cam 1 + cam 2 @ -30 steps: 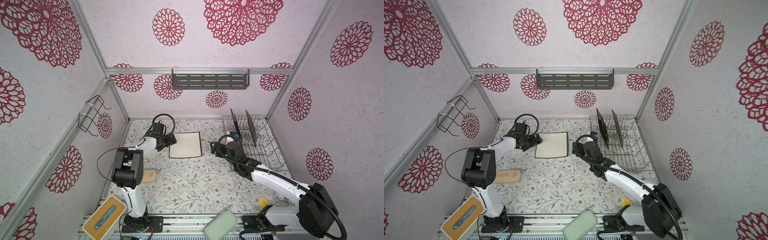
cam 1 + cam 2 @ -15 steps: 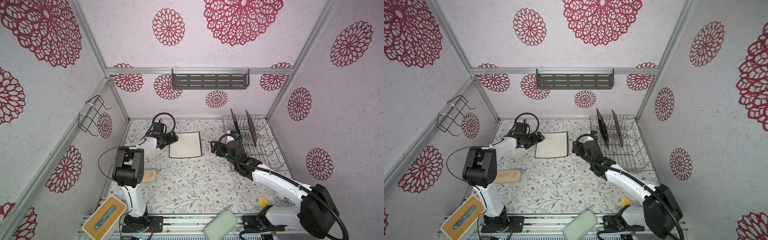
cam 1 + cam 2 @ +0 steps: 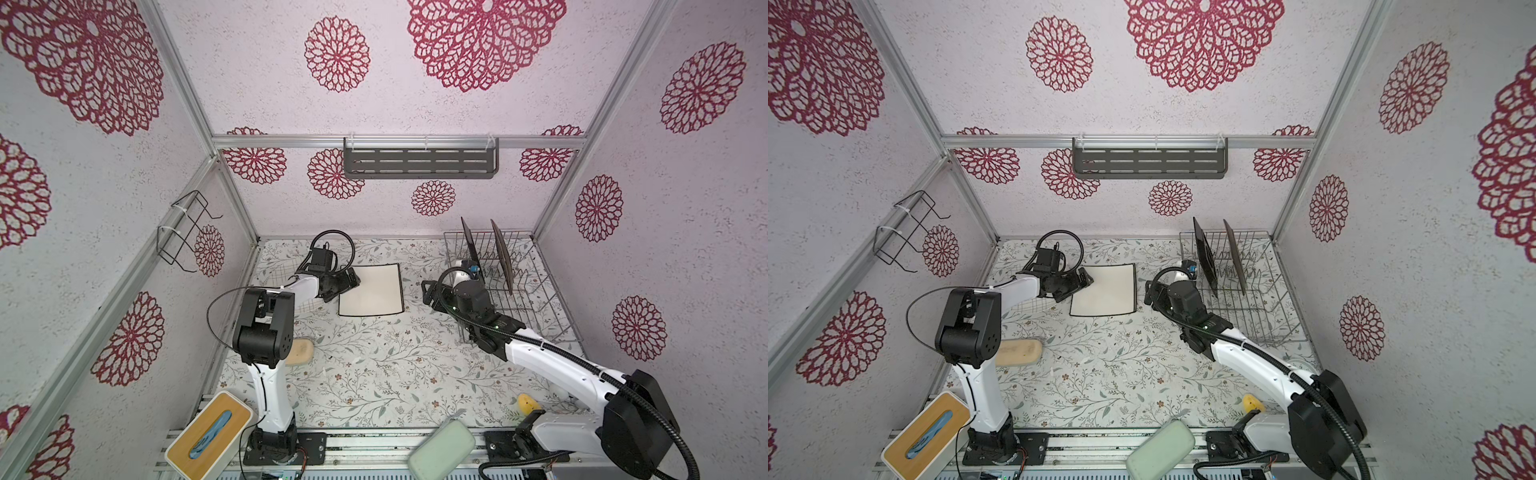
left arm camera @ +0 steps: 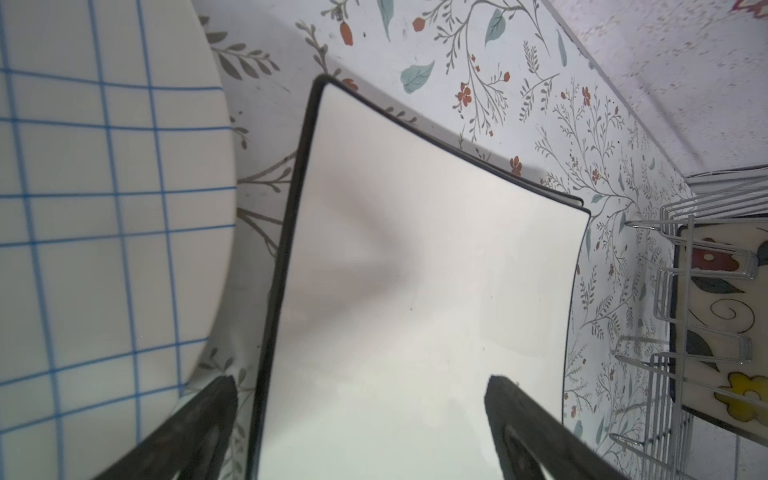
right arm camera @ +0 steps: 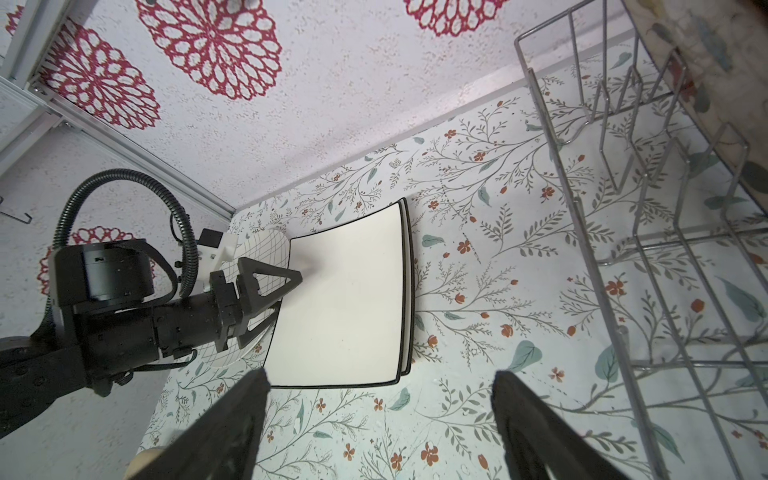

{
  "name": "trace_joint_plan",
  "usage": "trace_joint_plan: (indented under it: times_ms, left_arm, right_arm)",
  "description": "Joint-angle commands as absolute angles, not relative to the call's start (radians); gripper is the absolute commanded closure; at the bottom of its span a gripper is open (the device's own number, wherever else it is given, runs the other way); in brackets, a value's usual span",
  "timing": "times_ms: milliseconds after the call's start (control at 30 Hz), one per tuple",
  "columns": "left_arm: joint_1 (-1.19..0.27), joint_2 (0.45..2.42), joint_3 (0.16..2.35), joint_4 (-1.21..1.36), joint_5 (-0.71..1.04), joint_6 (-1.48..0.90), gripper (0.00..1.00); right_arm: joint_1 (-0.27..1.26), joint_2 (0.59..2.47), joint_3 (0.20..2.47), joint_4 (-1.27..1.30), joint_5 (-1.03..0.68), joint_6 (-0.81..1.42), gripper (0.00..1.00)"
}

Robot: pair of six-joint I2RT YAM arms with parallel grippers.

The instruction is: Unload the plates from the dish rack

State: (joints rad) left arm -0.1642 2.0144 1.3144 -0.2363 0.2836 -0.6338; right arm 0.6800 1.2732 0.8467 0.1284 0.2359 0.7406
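Observation:
Two white plates with black rims (image 3: 374, 291) (image 3: 1106, 291) (image 4: 415, 270) (image 5: 345, 291) lie stacked flat on the floral mat. My left gripper (image 3: 347, 286) (image 3: 1079, 286) (image 4: 361, 399) (image 5: 291, 286) hovers open over their left edge, holding nothing. A round cream plate with grid lines (image 3: 305, 307) (image 4: 104, 208) (image 5: 266, 249) lies beside them, partly under the left arm. The silver dish rack (image 3: 536, 299) (image 3: 1266, 303) (image 5: 623, 208) holds two upright plates: a dark-backed floral one (image 3: 471, 249) (image 4: 723, 311) and a brown one (image 3: 500, 259). My right gripper (image 3: 428, 293) (image 3: 1150, 295) (image 5: 380, 399) is open and empty, over the mat left of the rack.
A beige sponge (image 3: 299, 351) lies by the left arm. At the front edge are a tissue box (image 3: 208, 436), a pale green pad (image 3: 440, 442) and a yellow object (image 3: 525, 403). A black wire holder (image 3: 183, 232) hangs on the left wall, a grey shelf (image 3: 419, 158) at the back.
My left gripper has shifted a little to the right, over the white plates' left edge, still open. The right arm has hardly moved.

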Motion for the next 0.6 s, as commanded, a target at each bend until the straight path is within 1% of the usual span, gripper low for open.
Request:
trace_joint_plan:
  times_ms: [0, 167, 300, 567]
  left_arm:
    - [-0.179, 2.019, 1.343, -0.211, 0.305, -0.633, 0.03]
    - [-0.187, 2.025, 1.363, -0.230, 0.291, -0.631, 0.03]
    - [-0.201, 2.031, 1.398, -0.294, 0.231, -0.599, 0.03]
    - [-0.205, 2.035, 1.412, -0.319, 0.219, -0.590, 0.03]
  right_arm:
    - [0.685, 1.233, 0.879, 0.133, 0.270, 0.716, 0.13]
    - [0.686, 1.232, 0.874, 0.132, 0.267, 0.716, 0.13]
    - [0.686, 1.225, 0.871, 0.130, 0.273, 0.715, 0.13]
    - [0.684, 1.222, 0.872, 0.128, 0.273, 0.713, 0.12]
